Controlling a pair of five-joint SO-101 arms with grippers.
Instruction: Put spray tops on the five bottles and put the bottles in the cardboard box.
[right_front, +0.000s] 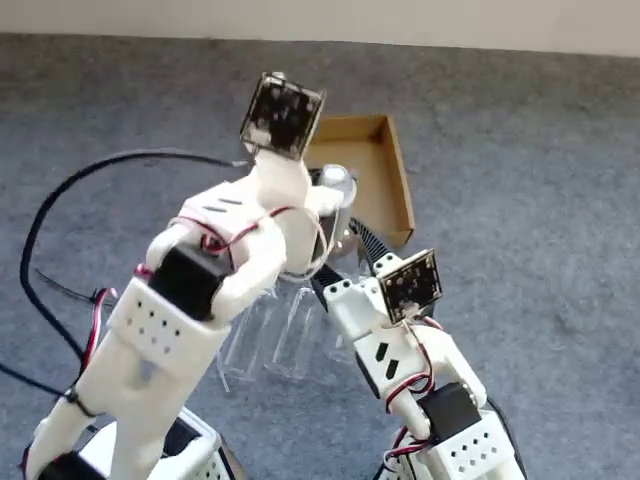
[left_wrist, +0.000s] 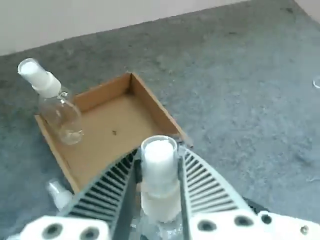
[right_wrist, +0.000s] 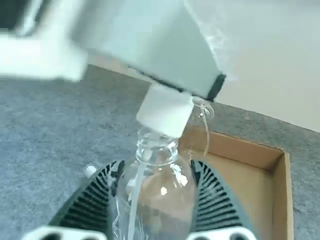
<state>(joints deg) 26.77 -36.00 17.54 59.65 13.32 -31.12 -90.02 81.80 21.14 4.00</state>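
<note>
The left gripper (left_wrist: 160, 150) has its black ribbed fingers (left_wrist: 202, 182) pressed together on a white plastic spray top (left_wrist: 160, 180), a smooth round cylinder. The right wrist view shows what is below it. The right gripper (right_wrist: 157, 167) is clamped on a clear plastic bottle (right_wrist: 155, 205) that stands upright, and the top sits slightly tilted over the ribbed neck, with a thin tube hanging inside the bottle.

In the left wrist view a shallow brown cardboard box (left_wrist: 155, 105) lies on the rough grey carpet (left_wrist: 240, 75). A second clear bottle (left_wrist: 62, 112) with a white top rests at its side wall.

In the high view the left arm bends high over the right arm, and more clear bottles (right_front: 270, 325) lie beneath them.
</note>
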